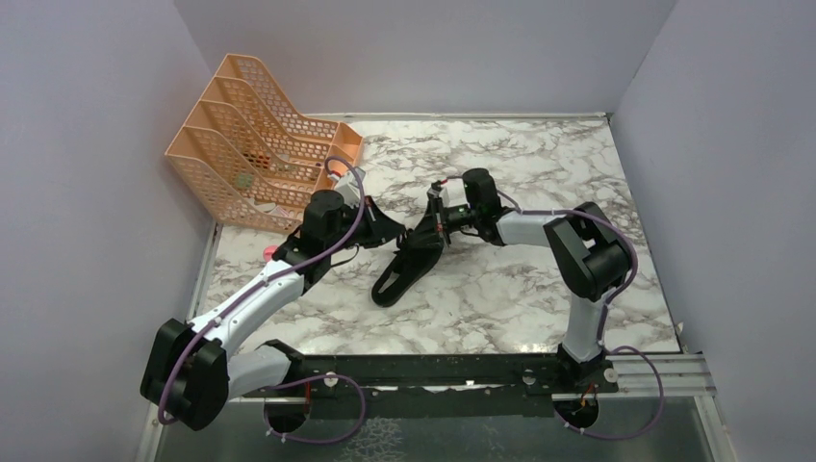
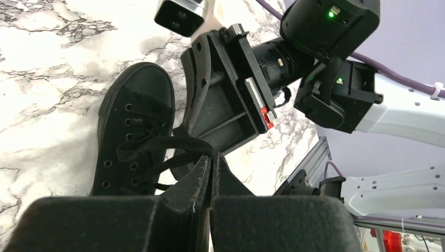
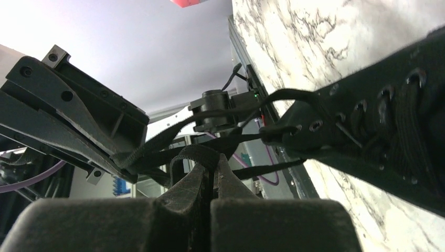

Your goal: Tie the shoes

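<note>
Top external: shoe (image 1: 404,268) well inside table (image 1: 539,289) edges.

A bench (image 1: 500,289) with a white marble pattern veined in grey fills the enclosure. Plain pale lavender walls (image 1: 423,48) box it in at the back and on both sides. An orange mesh file rack (image 1: 255,135) stands in the far left corner. An aluminium rail (image 1: 664,371) runs along the near edge, and the light is soft and even
</note>
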You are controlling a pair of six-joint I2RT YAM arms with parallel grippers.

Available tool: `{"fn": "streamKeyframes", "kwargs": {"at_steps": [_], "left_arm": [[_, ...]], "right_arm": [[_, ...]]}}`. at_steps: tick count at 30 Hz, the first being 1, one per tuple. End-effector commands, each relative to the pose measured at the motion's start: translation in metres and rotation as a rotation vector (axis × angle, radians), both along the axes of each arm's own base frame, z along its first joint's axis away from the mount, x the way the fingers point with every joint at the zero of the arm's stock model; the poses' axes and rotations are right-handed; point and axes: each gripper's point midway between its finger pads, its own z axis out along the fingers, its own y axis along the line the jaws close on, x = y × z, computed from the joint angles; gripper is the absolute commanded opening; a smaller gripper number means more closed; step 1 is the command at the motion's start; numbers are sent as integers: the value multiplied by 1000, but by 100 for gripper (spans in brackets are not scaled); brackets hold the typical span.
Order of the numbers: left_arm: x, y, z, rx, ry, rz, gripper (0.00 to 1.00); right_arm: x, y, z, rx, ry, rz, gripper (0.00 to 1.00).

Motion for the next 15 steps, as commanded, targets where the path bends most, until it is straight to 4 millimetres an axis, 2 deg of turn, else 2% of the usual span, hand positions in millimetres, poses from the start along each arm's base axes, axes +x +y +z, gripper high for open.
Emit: {"fn": "streamKeyframes", "kwargs": {"at_steps": [1,6,9,15], "left_arm": [[5,-5,18,-22,-48,-30,0],[5,-5,18,-21,-46,-29,0],[7,-3,15,-8,-31,-11,0],[14,4,1,10,31,43,0]], "right_arm": [[-1,8,0,25,-31,86,1],[4,20,-3,15,-46,94,1],[9,21,-5,-17,-67,62,5],[4,22,-18,-107,-106,48,9]]}}
